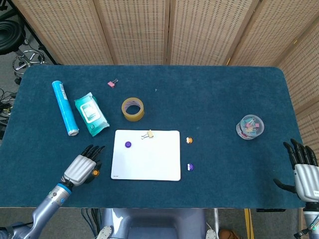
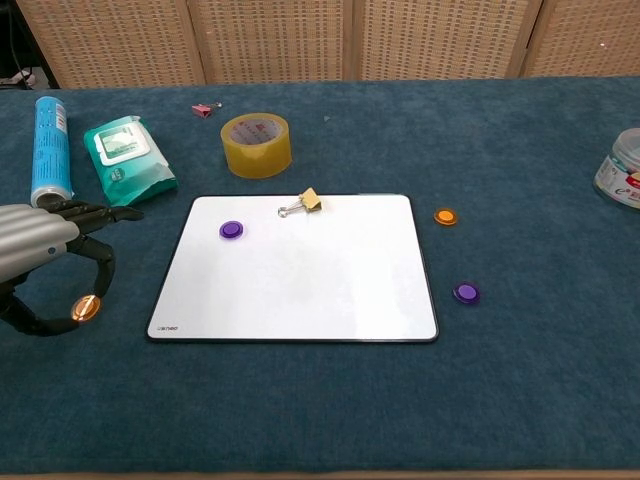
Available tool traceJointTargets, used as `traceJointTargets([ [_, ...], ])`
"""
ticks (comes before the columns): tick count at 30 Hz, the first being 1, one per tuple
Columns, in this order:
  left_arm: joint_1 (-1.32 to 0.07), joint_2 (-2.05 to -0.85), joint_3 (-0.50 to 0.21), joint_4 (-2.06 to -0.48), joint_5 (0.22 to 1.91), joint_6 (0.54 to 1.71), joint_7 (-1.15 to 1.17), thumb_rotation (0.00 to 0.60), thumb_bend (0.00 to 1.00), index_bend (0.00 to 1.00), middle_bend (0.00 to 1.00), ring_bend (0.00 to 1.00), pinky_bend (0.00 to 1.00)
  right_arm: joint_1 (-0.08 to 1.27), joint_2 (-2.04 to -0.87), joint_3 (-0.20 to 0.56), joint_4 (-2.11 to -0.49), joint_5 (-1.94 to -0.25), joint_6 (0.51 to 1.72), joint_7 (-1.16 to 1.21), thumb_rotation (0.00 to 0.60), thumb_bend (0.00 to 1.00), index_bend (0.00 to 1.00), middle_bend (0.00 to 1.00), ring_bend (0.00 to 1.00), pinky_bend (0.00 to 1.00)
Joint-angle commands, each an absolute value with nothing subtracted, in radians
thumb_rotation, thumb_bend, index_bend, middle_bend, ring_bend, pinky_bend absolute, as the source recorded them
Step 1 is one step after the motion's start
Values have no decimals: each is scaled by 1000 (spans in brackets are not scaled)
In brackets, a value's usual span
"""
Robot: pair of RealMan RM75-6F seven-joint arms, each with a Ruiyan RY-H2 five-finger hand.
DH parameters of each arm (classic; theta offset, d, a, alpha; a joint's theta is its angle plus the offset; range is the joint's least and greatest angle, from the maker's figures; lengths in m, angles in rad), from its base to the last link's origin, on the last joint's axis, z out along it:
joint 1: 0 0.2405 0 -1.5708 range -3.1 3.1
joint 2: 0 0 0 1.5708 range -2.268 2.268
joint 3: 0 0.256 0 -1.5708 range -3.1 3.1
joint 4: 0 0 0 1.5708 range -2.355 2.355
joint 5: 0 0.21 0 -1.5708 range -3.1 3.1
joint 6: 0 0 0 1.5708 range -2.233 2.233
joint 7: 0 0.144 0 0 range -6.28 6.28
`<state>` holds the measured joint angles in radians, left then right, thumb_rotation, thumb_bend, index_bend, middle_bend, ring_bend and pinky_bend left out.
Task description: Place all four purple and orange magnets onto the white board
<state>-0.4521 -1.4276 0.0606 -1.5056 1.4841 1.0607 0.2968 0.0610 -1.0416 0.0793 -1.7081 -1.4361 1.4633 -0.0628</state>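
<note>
The white board [image 1: 149, 162] [image 2: 300, 290] lies at the table's front middle. One purple magnet [image 1: 128, 144] [image 2: 231, 229] sits on its upper left part. An orange magnet [image 1: 189, 140] [image 2: 445, 216] and a second purple magnet [image 1: 190, 167] [image 2: 465, 293] lie on the cloth just right of the board. My left hand [image 1: 79, 168] [image 2: 45, 265] is left of the board and pinches another orange magnet [image 1: 95, 173] [image 2: 85, 307] between thumb and a finger, tilted just off the cloth. My right hand [image 1: 303, 169] hangs open at the table's front right edge.
A gold binder clip [image 1: 148, 134] [image 2: 303, 204] lies on the board's top edge. Behind the board stand a tape roll [image 1: 132, 109], a wipes pack [image 1: 91, 114], a blue tube [image 1: 65, 108] and a pink clip [image 1: 112, 83]. A clear jar of clips [image 1: 249, 126] sits at the right.
</note>
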Motion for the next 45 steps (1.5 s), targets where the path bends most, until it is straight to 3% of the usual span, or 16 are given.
traceJointTargets([
  [1,-478,-1428,31,-1538,1487,1054,308,600,258,589,0,0,0,62,-1042,79,-1708,-1435,1461,-62,600,0,0,0,0,0],
  [12,-603,-1526,-33,-1530,1502,945,288,600,251,589,0,0,0,61,-1042,81,-1707,-1429,1461,-61,600,0,0,0,0,0],
  [24,-659,-1631,-56,-1451,1432,871,298,600,250,574,0,0,0,58,-1039,81,-1702,-1420,1458,-56,600,0,0,0,0,0],
  [29,-667,-1637,-57,-1450,1407,857,294,600,223,271,0,0,0,60,-1040,81,-1701,-1419,1455,-59,600,0,0,0,0,0],
  [38,-661,-1605,-58,-1484,1416,897,246,600,209,81,0,0,0,61,-1043,81,-1701,-1417,1452,-67,600,0,0,0,0,0],
  [45,-604,-1456,-51,-1602,1481,1036,196,600,206,0,0,0,0,65,-1055,79,-1689,-1421,1447,-76,600,0,0,0,0,0],
])
